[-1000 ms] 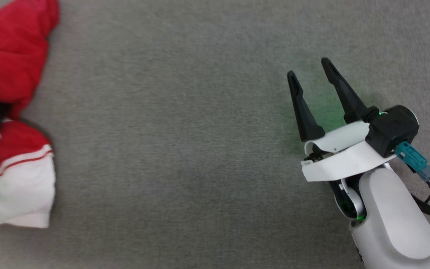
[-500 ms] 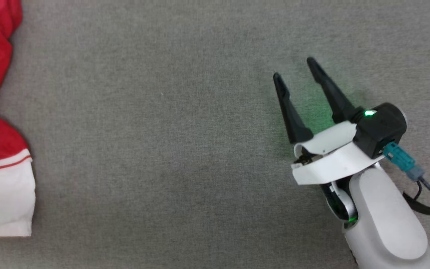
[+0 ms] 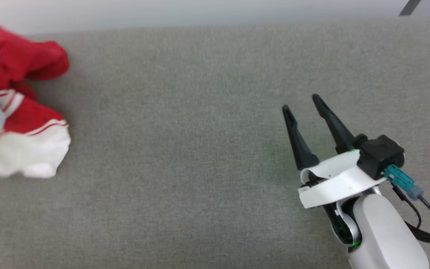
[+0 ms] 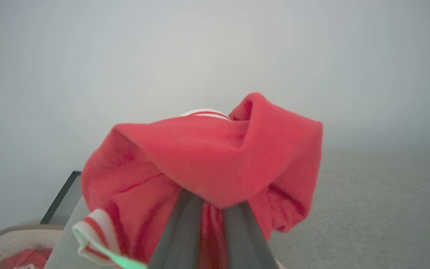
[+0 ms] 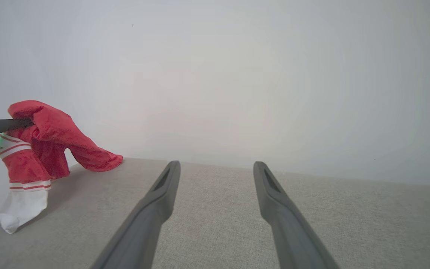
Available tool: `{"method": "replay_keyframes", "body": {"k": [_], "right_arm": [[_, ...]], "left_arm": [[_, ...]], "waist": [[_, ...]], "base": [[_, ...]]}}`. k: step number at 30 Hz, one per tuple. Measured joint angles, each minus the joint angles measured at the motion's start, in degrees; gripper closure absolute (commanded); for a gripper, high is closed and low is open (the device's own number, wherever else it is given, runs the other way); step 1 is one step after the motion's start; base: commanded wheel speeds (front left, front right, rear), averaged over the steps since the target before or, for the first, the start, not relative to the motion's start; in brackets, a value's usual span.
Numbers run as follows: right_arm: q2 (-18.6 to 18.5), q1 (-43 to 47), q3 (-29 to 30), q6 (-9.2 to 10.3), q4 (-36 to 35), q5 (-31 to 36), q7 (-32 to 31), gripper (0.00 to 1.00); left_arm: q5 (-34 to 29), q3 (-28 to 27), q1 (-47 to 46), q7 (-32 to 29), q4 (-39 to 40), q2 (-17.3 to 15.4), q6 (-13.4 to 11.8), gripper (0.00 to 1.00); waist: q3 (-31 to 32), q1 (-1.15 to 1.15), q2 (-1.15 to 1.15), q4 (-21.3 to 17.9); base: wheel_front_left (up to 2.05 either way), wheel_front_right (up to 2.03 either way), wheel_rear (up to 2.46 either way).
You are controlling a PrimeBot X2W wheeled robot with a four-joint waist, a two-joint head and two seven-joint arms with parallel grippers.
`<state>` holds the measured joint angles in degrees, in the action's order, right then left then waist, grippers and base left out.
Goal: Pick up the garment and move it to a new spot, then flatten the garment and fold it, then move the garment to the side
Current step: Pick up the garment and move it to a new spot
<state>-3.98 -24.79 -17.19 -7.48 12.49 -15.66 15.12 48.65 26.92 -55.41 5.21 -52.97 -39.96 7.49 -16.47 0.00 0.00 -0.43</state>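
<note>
The garment (image 3: 24,112) is bright red with a white panel and thin red-and-white stripes, bunched at the far left of the head view. My left gripper (image 4: 213,203) is shut on a red fold of the garment (image 4: 207,149), and the fold covers its fingertips. From the right wrist view the left gripper (image 5: 28,122) holds the garment (image 5: 47,145) up, with the white end and a red end resting on the table. My right gripper (image 3: 303,104) stands open over bare table at the lower right, far from the cloth; its fingers (image 5: 162,194) hold nothing.
The grey fabric-covered table (image 3: 185,157) spreads wide between the garment and my right arm. Its far edge meets a pale wall (image 3: 200,11). A pale basket (image 4: 9,239) with red cloth inside sits beyond the table's corner in the left wrist view.
The head camera has tilted, so the table's far edge and wall show now. The left gripper has shut on the garment and the cloth hangs raised from it. The right gripper stays open.
</note>
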Motion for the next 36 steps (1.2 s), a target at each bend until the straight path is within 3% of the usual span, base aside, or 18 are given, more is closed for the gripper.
{"method": "replay_keyframes", "body": {"k": [8,15,19,26,36], "right_arm": [[0.6,3.9,4.2,0.0,-2.3,-0.9,0.0,0.0],[0.9,4.7,7.9,0.0,-5.5,-1.2,0.0,0.0],[0.9,5.0,9.6,0.0,-7.7,-3.4,0.0,0.0],[0.9,5.0,11.5,0.0,-10.3,-7.2,0.0,0.0],[0.9,4.6,11.8,0.0,-11.7,-12.6,0.0,0.0]], "left_arm": [[1.1,12.2,-2.9,0.9,18.0,-3.0,0.0,1.0],[4.0,25.7,-9.3,-2.0,38.0,-6.0,0.0,1.0],[4.2,33.4,-11.7,-2.4,43.5,-6.7,0.0,1.0],[5.4,44.3,-14.8,-1.4,42.0,-1.2,0.0,1.0],[1.2,46.6,-14.3,-7.9,37.7,7.2,0.0,1.0]], "waist": [[3.7,0.0,0.0,-2.2],[3.4,0.0,0.0,-6.7],[2.3,0.0,0.0,-9.6],[-0.7,0.0,0.0,-14.9],[-6.7,0.0,0.0,-21.3]], "base": [[0.0,0.0,0.0],[0.0,0.0,0.0],[0.0,0.0,0.0],[0.0,0.0,0.0],[0.0,0.0,0.0]]}}
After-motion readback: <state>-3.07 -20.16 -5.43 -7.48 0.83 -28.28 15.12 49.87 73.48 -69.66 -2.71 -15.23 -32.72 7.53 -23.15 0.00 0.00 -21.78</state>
